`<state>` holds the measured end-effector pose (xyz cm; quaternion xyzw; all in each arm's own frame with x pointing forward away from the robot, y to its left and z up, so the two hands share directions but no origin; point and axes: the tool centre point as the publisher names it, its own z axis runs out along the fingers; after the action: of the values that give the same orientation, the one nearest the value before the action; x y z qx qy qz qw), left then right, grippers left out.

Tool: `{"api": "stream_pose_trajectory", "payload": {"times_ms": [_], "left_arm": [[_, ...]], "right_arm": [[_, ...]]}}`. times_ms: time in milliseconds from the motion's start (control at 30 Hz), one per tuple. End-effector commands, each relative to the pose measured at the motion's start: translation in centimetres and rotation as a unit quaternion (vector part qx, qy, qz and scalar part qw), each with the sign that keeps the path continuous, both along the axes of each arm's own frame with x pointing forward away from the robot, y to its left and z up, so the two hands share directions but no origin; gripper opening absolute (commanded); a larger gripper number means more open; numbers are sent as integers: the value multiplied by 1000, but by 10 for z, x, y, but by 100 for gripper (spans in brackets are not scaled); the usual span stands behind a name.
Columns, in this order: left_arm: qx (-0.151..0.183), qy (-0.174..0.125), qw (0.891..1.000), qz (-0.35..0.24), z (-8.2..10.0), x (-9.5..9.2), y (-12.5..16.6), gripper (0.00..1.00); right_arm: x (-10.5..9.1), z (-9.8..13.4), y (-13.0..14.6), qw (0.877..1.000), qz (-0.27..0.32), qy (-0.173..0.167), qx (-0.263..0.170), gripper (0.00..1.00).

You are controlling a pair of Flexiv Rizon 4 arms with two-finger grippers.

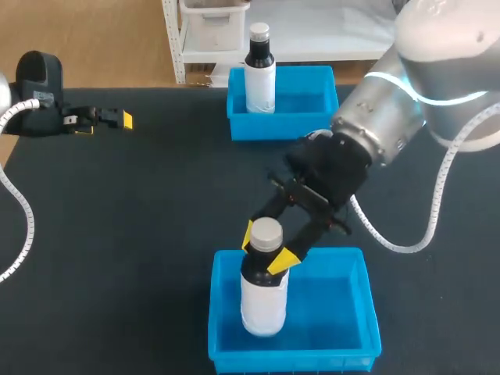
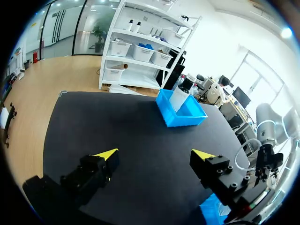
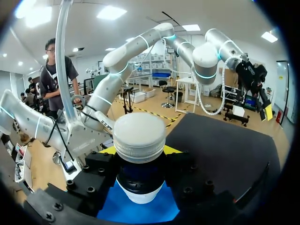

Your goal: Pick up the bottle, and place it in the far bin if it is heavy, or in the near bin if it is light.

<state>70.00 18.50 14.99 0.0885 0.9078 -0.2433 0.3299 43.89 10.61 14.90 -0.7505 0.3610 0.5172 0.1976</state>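
Right gripper (image 1: 266, 248) comes in from the right side, down over the near bin (image 1: 332, 308). Its fingers pinch the bottle (image 1: 264, 301) at the dark neck, just under the cap, one yellow tip on each side. The bottle is upright with a white body and pale screw cap (image 3: 139, 137), inside the near blue bin, toward its left half. Can't tell whether the base sits on the bin floor or hangs just above it.

Right wrist view: cap sits dead centre between the fingers (image 3: 108, 150), blue of the bin under it.

Far bin (image 1: 308, 98) is at the back edge of the black surface (image 1: 141, 219), well apart from the near bin. A second bottle (image 1: 260, 74) with a dark top and white body stands upright in its left end. Left wrist view shows the same far bin (image 2: 187, 115) ahead of the gripper.

Left gripper (image 1: 117, 119) is at the far-left edge of the surface, well away from both bins. Left wrist view shows the left gripper (image 2: 157, 154) with fingers spread wide, nothing between them, only bare surface below.
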Motion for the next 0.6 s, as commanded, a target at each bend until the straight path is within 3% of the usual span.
{"api": "stream_pose_trajectory", "payload": {"times_ms": [33,167,200,233,267,300,600], "left_arm": [[0,0,1000,0,0,0,0,100],[0,0,1000,0,0,0,0,100],[0,0,1000,0,0,0,0,100],[0,0,1000,0,0,0,0,100],[0,0,1000,0,0,0,0,100],[0,0,1000,0,0,0,0,100],[0,0,1000,0,0,0,0,100]], "right_arm": [[3,-8,7,1000,8,1,-7,0],[3,-13,8,1000,9,-2,-16,0],[3,-14,8,1000,10,-3,-19,5],[4,-14,9,1000,11,-3,-22,31],[4,-14,9,1000,11,-3,-23,48],[4,-14,9,1000,11,-3,-25,100],[7,-14,8,999,4,-4,-32,100]]}}
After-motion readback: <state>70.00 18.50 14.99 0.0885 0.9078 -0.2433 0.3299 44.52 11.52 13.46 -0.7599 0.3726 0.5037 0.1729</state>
